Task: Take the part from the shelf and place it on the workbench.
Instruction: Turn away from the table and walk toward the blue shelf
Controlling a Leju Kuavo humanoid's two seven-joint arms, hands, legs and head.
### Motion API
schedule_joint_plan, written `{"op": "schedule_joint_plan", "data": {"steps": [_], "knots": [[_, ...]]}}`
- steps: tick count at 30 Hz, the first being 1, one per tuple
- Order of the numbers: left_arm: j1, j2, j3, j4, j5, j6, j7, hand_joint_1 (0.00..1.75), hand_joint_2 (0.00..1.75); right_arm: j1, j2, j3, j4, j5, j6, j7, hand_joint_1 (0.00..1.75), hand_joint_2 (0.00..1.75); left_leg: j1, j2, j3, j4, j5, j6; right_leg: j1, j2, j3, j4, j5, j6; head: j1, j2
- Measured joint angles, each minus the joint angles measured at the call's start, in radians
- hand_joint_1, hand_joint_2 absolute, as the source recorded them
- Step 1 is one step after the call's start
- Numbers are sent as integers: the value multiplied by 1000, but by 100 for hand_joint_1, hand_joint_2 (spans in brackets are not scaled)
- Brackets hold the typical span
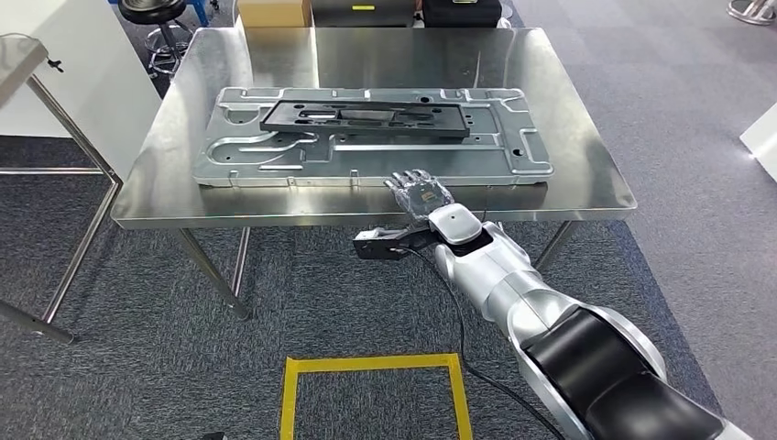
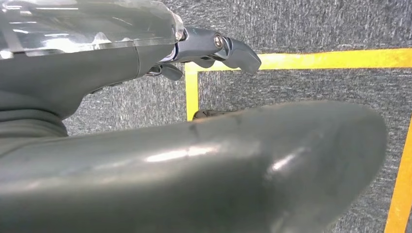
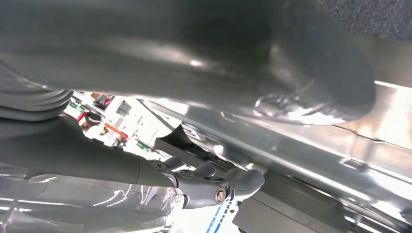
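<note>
Nearest in the head view, a yellow taped square (image 1: 374, 392) is marked on the grey carpet (image 1: 137, 302) just short of the workbench. The left hand (image 2: 214, 48) is seen in its wrist view above the same carpet and yellow tape (image 2: 311, 59); its fingers are lightly curled and apart, and nothing is held.

The right arm (image 1: 550, 312) is extended forward from the lower right. The right hand (image 1: 420, 193) is stretched out flat, fingers apart, at the near edge of the workbench (image 1: 586, 183) — nothing is gripped. Its fingertips (image 1: 410, 177) lie at the near rim of the large silver stamped panel (image 1: 275, 156); contact cannot be confirmed.

The panel lies flat across the middle of the stainless workbench. On it, towards its far side, a long black part (image 1: 366, 117) rests flat — slightly skewed to the panel's length.

Beyond the table, a black stool (image 1: 156, 23) and a cardboard box (image 1: 273, 11) are noted.
</note>
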Motion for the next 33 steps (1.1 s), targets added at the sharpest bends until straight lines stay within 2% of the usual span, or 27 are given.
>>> {"op": "schedule_joint_plan", "data": {"steps": [1,2,4,6,7,9,11,12,13,14,16,17,18,21,22,23,26,27,28,29,31,32,33], "knots": [[-1,0,0,0,1,0,0,0,0,-3,0,0,0,0,-1,0,0,0,-2,0,-2,2,2,-4,2,0,37,-68,20,-6,0,0],[-2,0,0,0,2,0,0,0,0,-5,0,0,0,1,-2,0,0,0,-4,0,-5,2,5,-8,5,0,61,-113,31,-12,0,0],[-2,0,0,0,5,-1,-2,0,0,-7,0,-1,1,2,-4,0,0,0,-5,1,-10,2,11,-19,11,0,69,-137,35,-21,0,0],[-1,0,0,0,8,-1,-3,0,0,-7,0,-1,2,3,-6,1,0,0,-5,0,-14,4,10,-30,7,-1,65,-144,46,-33,0,0],[-1,1,0,0,9,0,-4,0,0,-7,1,-1,3,3,-6,2,0,0,-5,-1,-23,22,-7,-35,4,-3,63,-149,53,-40,0,0],[0,2,0,0,9,0,-5,0,0,-7,3,-1,3,4,-6,2,0,0,-2,-2,-60,119,-76,-43,1,-5,55,-155,66,-50,0,0],[0,2,0,0,10,0,-5,0,0,-5,4,-1,6,5,-6,2,0,0,-1,-2,-106,250,-143,-49,3,-6,41,-153,75,-53,0,0],[1,1,0,0,10,0,-5,0,0,-4,4,-1,7,6,-6,2,0,0,0,-2,-113,282,-153,-51,3,-6,34,-152,79,-52,0,0],[1,1,0,0,11,0,-6,0,0,-2,4,-1,8,6,-6,3,0,0,0,-2,-99,275,-145,-52,3,-5,28,-150,82,-51,0,0],[1,2,0,0,12,0,-6,0,0,-2,4,-1,9,6,-6,5,0,0,0,-1,-66,227,-121,-51,3,-5,23,-146,85,-49,0,0],[0,2,0,0,15,0,-7,0,0,-3,4,-3,9,6,-6,11,0,0,-2,-1,19,84,-74,-45,4,-5,14,-137,88,-44,0,0],[-1,3,0,0,16,0,-8,0,0,-3,4,-5,9,6,-6,14,0,0,-4,-2,45,35,-63,-39,6,-5,9,-133,90,-39,0,0],[0,3,0,0,16,0,-8,0,0,-3,4,-7,10,5,-5,17,0,0,-6,-2,56,9,-59,-32,8,-5,4,-131,94,-34,0,0],[2,2,0,0,16,0,-9,0,0,0,1,-14,13,1,-4,21,0,0,-6,-2,49,2,-47,-11,8,-3,-4,-130,102,-17,0,0],[2,2,0,0,16,0,-9,0,0,1,-1,-17,15,0,-4,23,0,0,-4,-1,45,-2,-39,-4,6,-2,-10,-118,89,-11,0,0],[1,2,0,0,16,0,-9,0,0,1,-3,-19,16,-1,-4,24,0,0,-2,1,41,-5,-32,3,5,-1,-24,-85,63,-5,0,0],[0,3,0,0,17,0,-9,0,0,9,-11,-25,21,-2,-4,31,0,0,-1,2,18,-6,-15,10,-2,1,-97,103,-50,10,0,0],[1,3,0,0,17,0,-9,0,0,14,-13,-25,23,-2,-4,32,0,0,-1,2,10,-5,-10,10,-4,1,-109,146,-67,13,0,0],[1,3,0,0,17,0,-9,0,0,18,-13,-26,25,-3,-5,34,0,0,-1,2,4,-4,-5,9,-5,1,-103,153,-65,14,0,0],[2,3,0,0,18,0,-9,0,0,21,-14,-27,27,-5,-5,36,0,0,-1,2,-2,-2,-1,7,-7,0,-73,115,-46,14,0,0],[1,2,0,0,19,-2,-10,0,0,22,-14,-35,27,-10,-9,41,0,0,-3,2,-10,0,5,0,-7,1,20,-30,2,7,0,0],[1,2,0,0,19,-2,-10,0,0,23,-14,-40,27,-15,-11,44,0,0,-4,2,-13,2,8,-5,-5,1,55,-92,17,2,0,0],[0,2,0,0,20,-2,-10,0,0,26,-14,-47,28,-19,-15,47,0,0,-5,2,-15,2,12,-11,-2,1,73,-127,23,-3,0,0]]}}
